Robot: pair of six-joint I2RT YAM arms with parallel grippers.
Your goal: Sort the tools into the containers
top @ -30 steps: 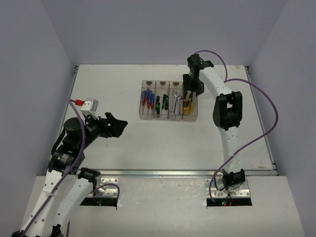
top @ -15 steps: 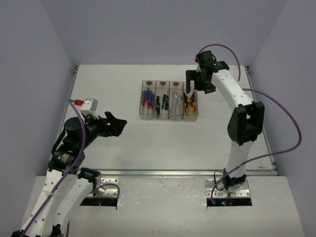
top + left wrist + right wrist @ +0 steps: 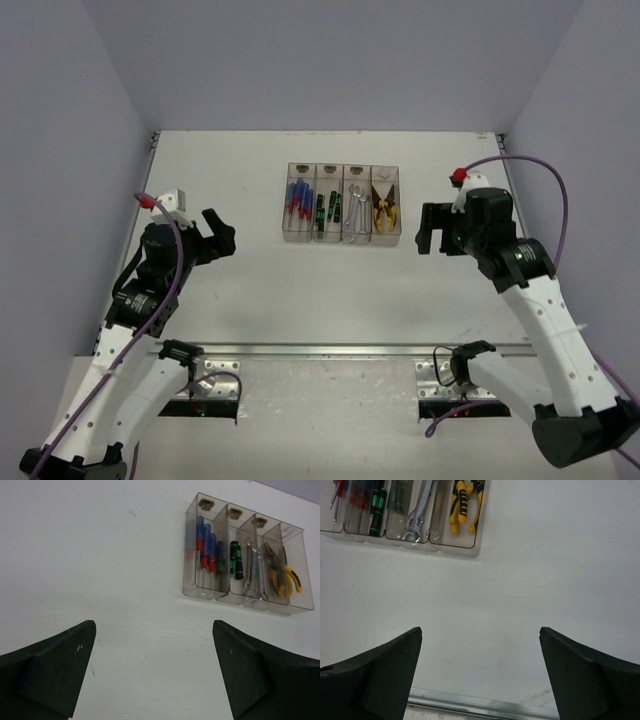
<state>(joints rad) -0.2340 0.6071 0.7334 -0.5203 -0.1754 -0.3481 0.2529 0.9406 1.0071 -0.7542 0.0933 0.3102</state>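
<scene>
Hovering beside containers, right gripper agape

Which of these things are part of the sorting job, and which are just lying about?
Part of the job: blue-handled screwdrivers, black-and-green screwdrivers, silver wrenches, yellow-handled pliers, and the row of four clear bins holding them.

Just there: the white table, the purple cables on the arms, the metal rail at the table's near edge.

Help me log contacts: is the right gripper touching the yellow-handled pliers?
Apart. The top external view shows bare white table between the right gripper and the yellow-handled pliers.
</scene>
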